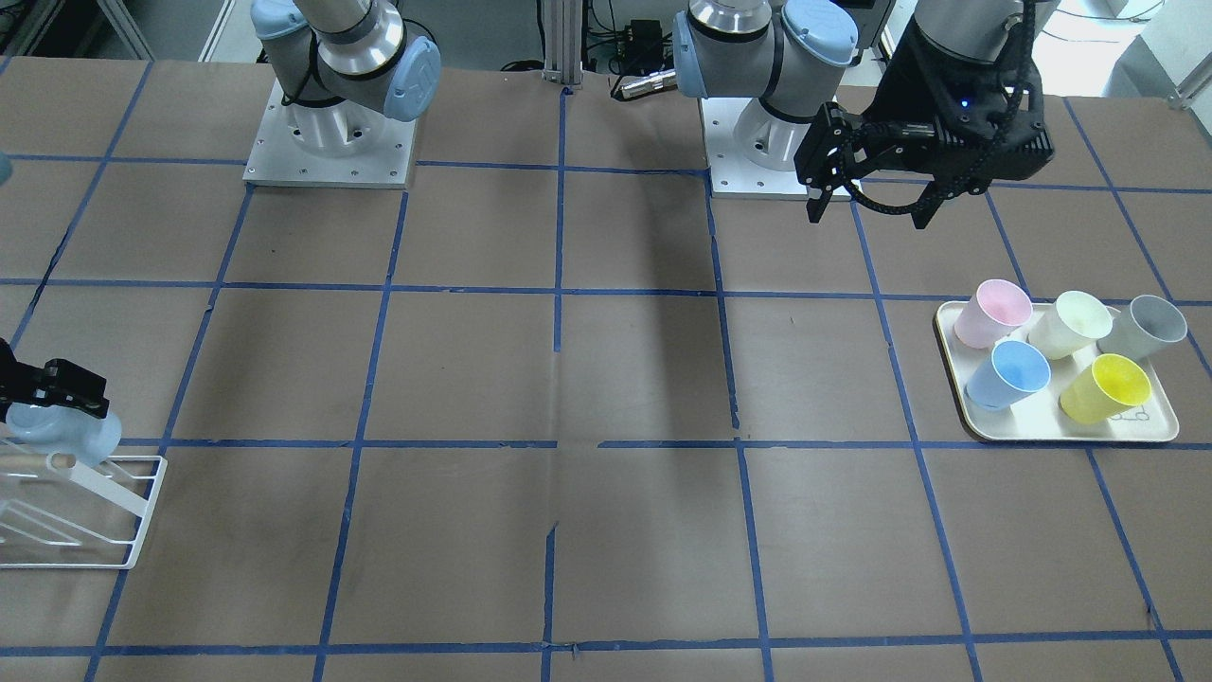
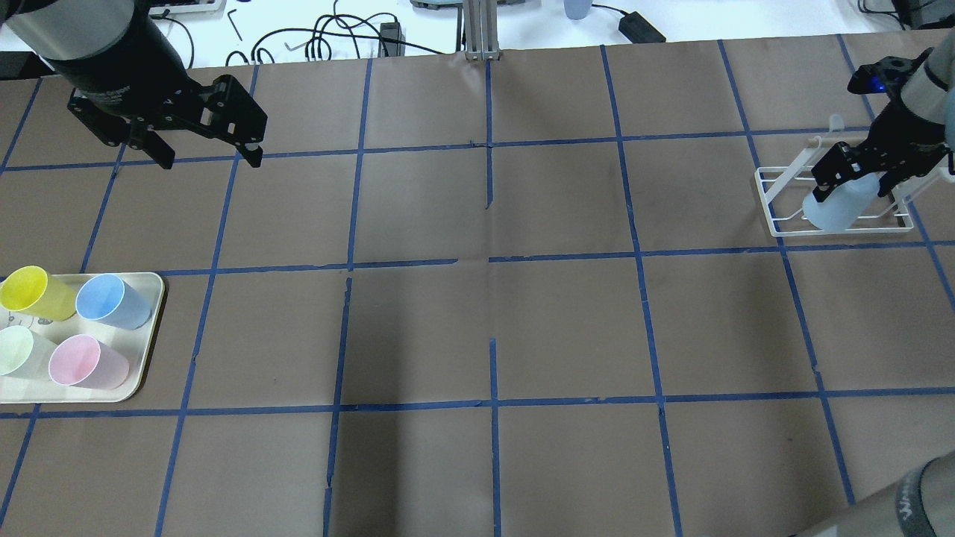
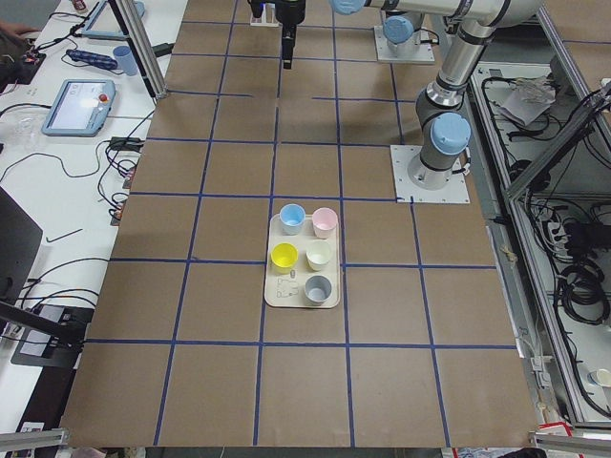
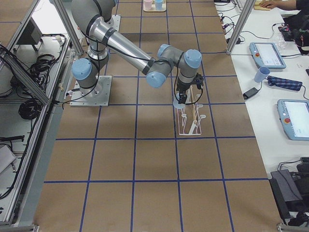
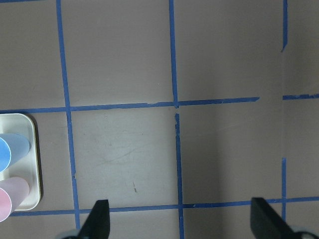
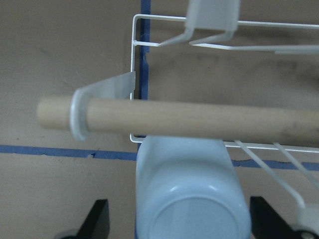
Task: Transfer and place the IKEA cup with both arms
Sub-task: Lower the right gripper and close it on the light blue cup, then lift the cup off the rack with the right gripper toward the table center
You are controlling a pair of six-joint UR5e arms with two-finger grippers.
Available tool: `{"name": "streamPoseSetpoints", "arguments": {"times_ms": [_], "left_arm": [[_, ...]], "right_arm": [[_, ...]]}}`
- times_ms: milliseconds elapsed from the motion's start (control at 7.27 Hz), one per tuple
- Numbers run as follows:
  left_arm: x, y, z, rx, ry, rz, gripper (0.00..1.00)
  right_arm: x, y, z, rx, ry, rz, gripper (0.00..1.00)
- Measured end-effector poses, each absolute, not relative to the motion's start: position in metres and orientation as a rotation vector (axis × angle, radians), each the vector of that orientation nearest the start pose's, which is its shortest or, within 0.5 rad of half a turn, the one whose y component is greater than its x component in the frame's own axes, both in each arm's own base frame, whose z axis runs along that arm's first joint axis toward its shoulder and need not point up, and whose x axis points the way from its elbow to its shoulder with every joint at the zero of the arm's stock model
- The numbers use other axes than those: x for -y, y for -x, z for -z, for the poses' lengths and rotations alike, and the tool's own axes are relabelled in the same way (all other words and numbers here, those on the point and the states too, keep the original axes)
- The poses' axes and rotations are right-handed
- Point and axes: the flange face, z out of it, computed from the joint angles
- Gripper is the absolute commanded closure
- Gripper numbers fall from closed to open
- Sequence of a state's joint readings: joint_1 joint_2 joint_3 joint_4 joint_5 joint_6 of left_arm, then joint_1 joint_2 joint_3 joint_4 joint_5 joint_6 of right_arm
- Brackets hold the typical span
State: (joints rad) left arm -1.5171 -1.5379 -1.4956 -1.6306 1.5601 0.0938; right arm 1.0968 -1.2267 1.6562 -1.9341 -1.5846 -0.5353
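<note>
The right end effector [image 6: 179, 224] hangs released around the upturned IKEA cup [image 6: 192, 194], the rack [image 2: 776, 218] and its dowel [image 6: 199, 119] just beside; the left end effector [image 1: 866, 216] is spread wide.

Bright, even ceiling light; no hard shadows anywhere. Overhead view: one broad, soft dark band runs down the brown table [image 2: 418, 328], well right of the tray [image 2: 138, 358]. White bench [image 2: 671, 19] beyond the tray looks washed out. Right wrist view: wooden rod [image 6: 174, 117] and pale blue cup [image 6: 192, 199] blurred, too near the lens.
</note>
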Motion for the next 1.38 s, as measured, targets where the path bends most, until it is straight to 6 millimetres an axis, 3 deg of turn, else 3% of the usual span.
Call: {"name": "streamPoseSetpoints", "arguments": {"times_ms": [412,1100,1375], "left_arm": [[0.487,0.108,-0.535,-3.147,-0.065,0.077,0.0],[0.486,0.108,-0.535,-3.147,-0.065,0.077,0.0],[0.486,0.108,-0.535,-3.147,-0.065,0.076,0.0]], "right_arm": [[0.59,0.154,-0.287,-3.116,0.096,-0.097,0.2],[0.591,0.154,-0.297,-3.129,0.092,-0.079,0.17],[0.591,0.154,-0.297,-3.128,0.093,-0.078,0.24]]}}
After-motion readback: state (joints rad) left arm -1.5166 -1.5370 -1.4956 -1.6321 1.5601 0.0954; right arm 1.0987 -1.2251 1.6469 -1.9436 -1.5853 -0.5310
